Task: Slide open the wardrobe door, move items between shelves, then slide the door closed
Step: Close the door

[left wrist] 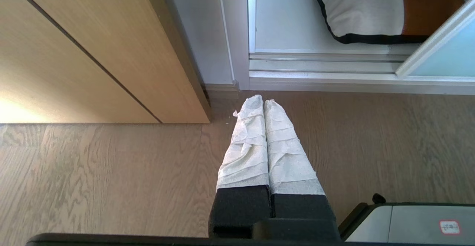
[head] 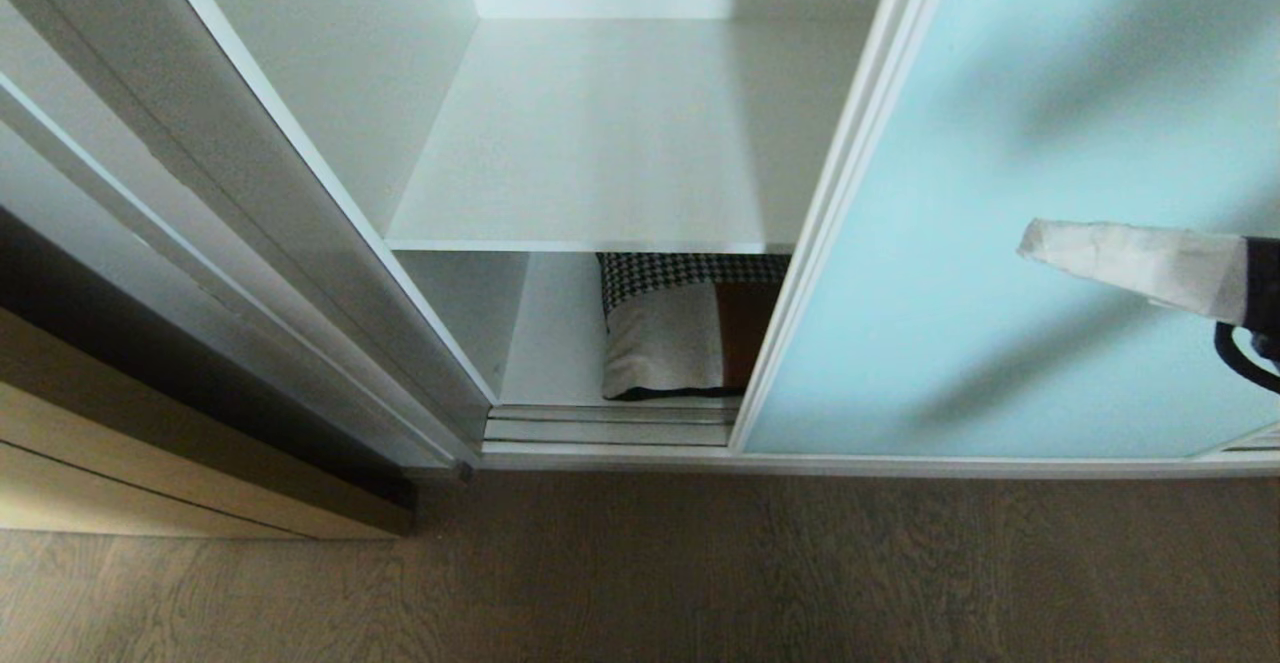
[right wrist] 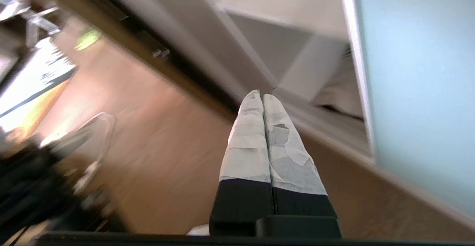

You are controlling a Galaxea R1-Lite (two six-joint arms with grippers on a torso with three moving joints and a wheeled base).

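Frosted aqua door (head: 1000, 243) covers the wardrobe's right half, leaving a gap at its left. My right gripper (head: 1030, 241), fingers pressed together and empty, hangs before the glass, right of that gap. Under the white shelf (head: 600, 143) lies the cushion (head: 680, 333), partly behind the door's frame. My left gripper (left wrist: 263, 103), closed too, points at the wood floor (head: 700, 573).

A patchwork cushion (head: 690, 328) lies on the lower shelf (head: 555, 343).
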